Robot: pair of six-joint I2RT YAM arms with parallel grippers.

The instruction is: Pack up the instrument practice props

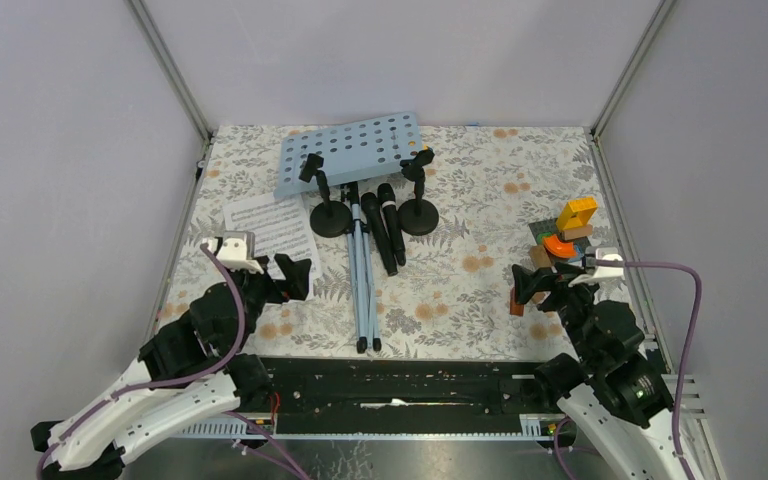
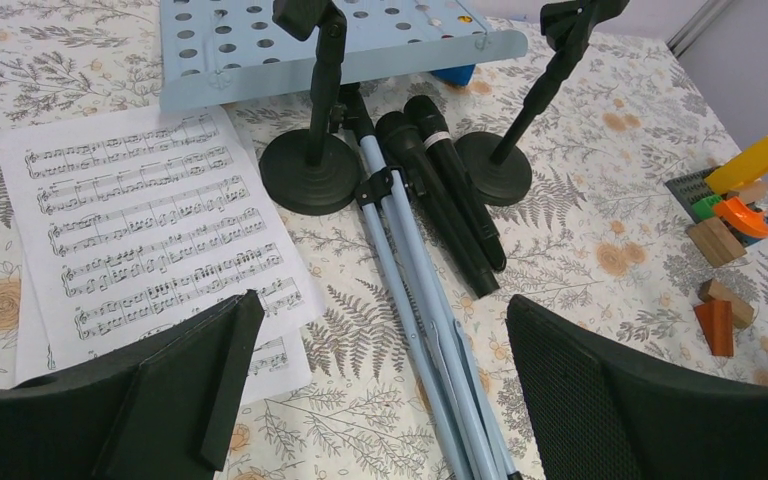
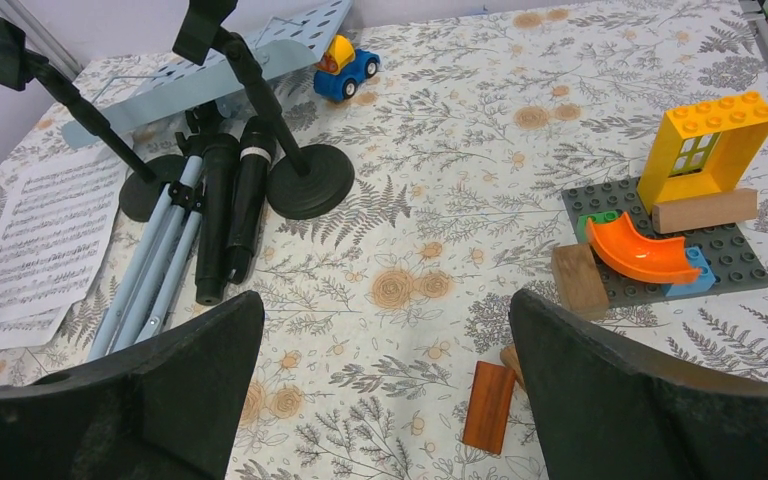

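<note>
The light-blue perforated music desk [image 1: 350, 150] lies flat at the back of the table, its thin blue-grey tripod [image 1: 362, 280] folded and stretching toward the near edge. Two black microphones [image 1: 385, 230] lie side by side next to the tripod, between two round-based black holders [image 1: 330, 215] [image 1: 418, 215] that stand upright. White sheet-music pages [image 1: 270, 225] lie left of them. My left gripper [image 1: 295, 280] hovers open over the pages' near corner [image 2: 140, 230], with the tripod [image 2: 420, 290] between its fingers' line of sight. My right gripper [image 1: 532, 290] is open and empty at the right.
Toy blocks on a grey plate [image 3: 740, 260] with a yellow frame [image 3: 710, 140] sit at the right edge. A red-brown wooden block [image 3: 488, 405] lies by my right fingers. A small blue toy car [image 3: 345, 68] sits at the right end of the music desk. Grey walls enclose the table.
</note>
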